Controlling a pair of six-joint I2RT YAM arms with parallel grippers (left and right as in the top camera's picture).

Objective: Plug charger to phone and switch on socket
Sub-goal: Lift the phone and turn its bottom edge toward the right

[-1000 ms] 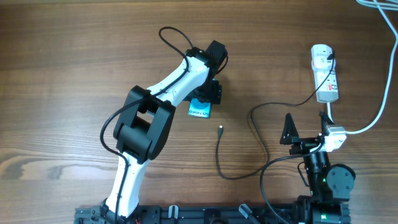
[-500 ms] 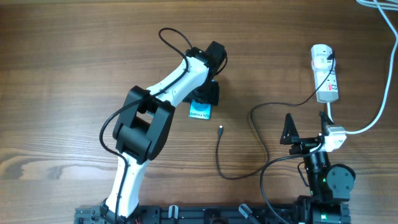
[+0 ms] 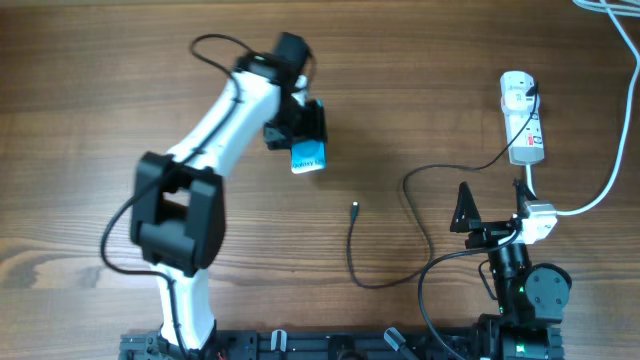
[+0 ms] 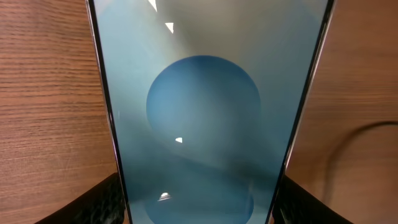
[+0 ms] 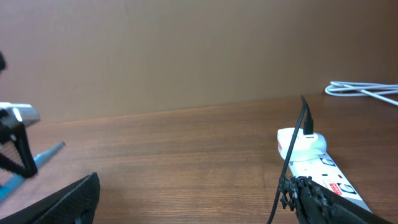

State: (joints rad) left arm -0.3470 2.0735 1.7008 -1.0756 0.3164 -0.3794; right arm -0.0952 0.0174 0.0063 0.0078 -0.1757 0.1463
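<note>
Even bright light; glare spots on phone [image 4: 205,112].

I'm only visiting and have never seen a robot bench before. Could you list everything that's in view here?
phone: one, blue lit screen, upper middle, held in the left gripper
charger: one, thin black cable, mid-table, tip lying free
socket: one, white strip, right side, black plug in its far end
white cable: one, thicker, along the right edge
table: one, brown wood, under everything
left arm: one, white and black, reaching up from the lower left
left gripper: one, black, closed on the phone
right arm: one, black, lower right
right gripper: one, black, fingers spread, holding nothing
</note>
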